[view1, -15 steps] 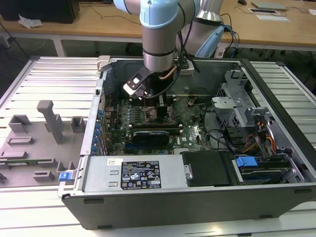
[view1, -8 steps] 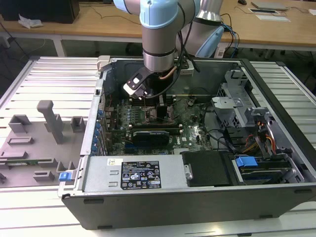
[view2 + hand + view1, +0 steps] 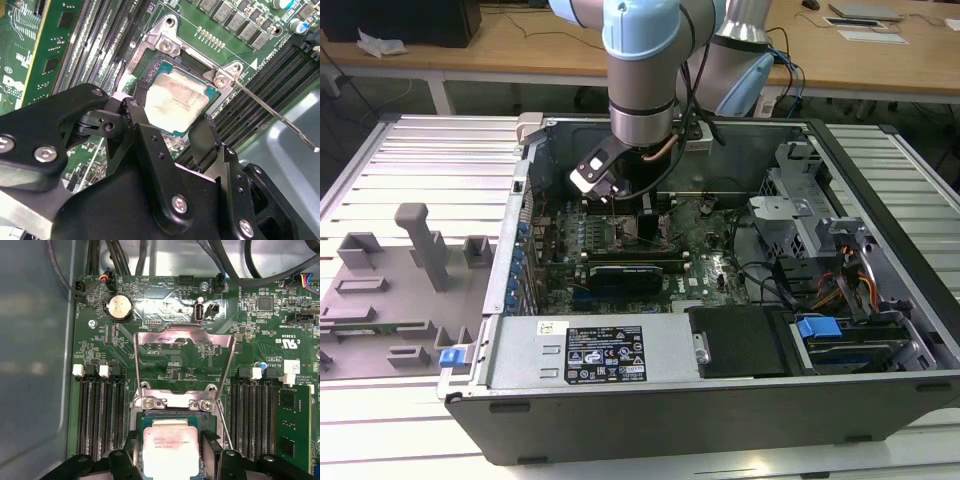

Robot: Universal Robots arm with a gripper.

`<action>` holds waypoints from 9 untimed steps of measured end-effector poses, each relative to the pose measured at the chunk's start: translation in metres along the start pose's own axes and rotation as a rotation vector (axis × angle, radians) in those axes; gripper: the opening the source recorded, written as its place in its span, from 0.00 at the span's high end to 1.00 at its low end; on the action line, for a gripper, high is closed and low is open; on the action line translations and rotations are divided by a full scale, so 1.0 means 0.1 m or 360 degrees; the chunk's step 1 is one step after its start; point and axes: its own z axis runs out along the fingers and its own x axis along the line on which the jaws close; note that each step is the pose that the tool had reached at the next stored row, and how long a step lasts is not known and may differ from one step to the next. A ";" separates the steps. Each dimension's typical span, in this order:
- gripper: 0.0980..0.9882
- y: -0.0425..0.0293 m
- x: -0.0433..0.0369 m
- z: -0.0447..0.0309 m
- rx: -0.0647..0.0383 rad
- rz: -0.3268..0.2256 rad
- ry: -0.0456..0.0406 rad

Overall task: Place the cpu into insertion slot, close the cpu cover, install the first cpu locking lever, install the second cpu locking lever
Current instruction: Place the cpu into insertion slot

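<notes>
In the exterior view the arm (image 3: 642,100) is reaching down into the open case (image 3: 720,400) that is lying on the worktop (image 3: 420,160), its tip hanging just over the motherboard (image 3: 705,240). In the second wrist view the claw (image 3: 167,117) is wide open just over the cpu (image 3: 177,100), which is lying in the socket (image 3: 165,47); whether it is seated I cannot tell. In the first wrist view the cpu is sitting between the black fingers (image 3: 210,447), the cover (image 3: 184,337) is standing open just beyond it, and a thin lever (image 3: 225,427) is slanting up beside the socket.
</notes>
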 end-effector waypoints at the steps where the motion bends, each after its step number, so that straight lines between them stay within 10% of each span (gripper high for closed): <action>1: 0.43 0.000 0.000 0.000 0.0000 0.0000 0.0001; 9: 0.43 0.000 0.000 0.005 0.0000 -0.0001 -0.0007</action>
